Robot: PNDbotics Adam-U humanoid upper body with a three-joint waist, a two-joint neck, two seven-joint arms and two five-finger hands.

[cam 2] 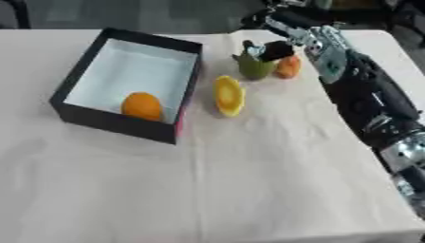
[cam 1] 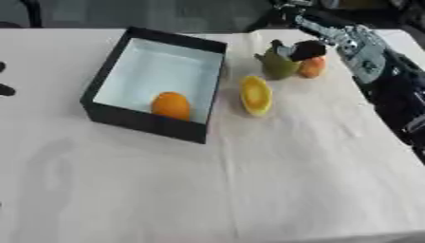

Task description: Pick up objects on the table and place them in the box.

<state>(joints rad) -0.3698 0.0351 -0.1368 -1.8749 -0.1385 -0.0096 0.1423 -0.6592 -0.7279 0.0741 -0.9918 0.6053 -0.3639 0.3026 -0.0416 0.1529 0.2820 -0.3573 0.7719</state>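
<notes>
Reaching from two o'clock, the right hand [cam 1: 305, 50] curls dark fingers over the green pear [cam 1: 278, 67], its stem pointing toward nine.

A staged test setup, likely a lab or demo room, is suggested. A table [cam 1: 315, 190] is seen covered with a creased white cloth, with a grey floor [cam 1: 166, 14] visible beyond the far edge. A black box [cam 1: 108, 107] with a white inside and a few fruit-like props, such as an orange [cam 1: 172, 105] and a yellow piece [cam 1: 255, 95], are laid out on it. Dark equipment [cam 2: 291, 12], not identifiable, is seen at the far right edge.
</notes>
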